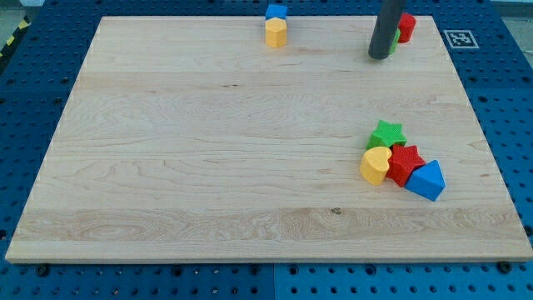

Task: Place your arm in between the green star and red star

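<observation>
Nearest the camera, at about four o'clock on the bench (208, 167), we see a tight cluster of four blocks: the blue triangular block (427, 180) lies lowest, touching the red star (405, 163) at its ten o'clock; the yellow heart (376, 164) presses against the red star at its nine o'clock, and the green star (387, 133) sits at the cluster's twelve o'clock, touching both the heart and the red star. Our rod comes down at about one o'clock on the bench, and our tip (380, 57) rests well apart from that cluster, straight up from it toward the view's top. Just beside the rod, at its two o'clock, we see a red block (406, 27), with a sliver of green showing at the rod's edge; their shapes we cannot tell. At twelve o'clock on the bench a blue block (276, 12) touches a yellow block (276, 33) below it. We carry no fingers, so nothing is held.
</observation>
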Controlling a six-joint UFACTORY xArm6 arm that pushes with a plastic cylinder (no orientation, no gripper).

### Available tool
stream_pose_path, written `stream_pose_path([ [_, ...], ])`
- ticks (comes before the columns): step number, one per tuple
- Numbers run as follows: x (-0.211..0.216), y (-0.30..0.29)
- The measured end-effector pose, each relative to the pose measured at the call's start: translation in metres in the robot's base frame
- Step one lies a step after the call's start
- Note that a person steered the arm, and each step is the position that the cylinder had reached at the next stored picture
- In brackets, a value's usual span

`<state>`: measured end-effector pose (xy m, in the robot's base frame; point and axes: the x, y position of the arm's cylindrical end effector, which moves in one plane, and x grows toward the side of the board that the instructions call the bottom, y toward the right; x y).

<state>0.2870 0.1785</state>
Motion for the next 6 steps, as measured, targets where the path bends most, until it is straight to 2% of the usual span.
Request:
stream_pose_path([
  [1,-0.015,0.0],
  [3,-0.017,-0.007],
  [4,0.025,-0.076],
  [5,0.098,-0.142],
  [6,0.175,-0.139],
])
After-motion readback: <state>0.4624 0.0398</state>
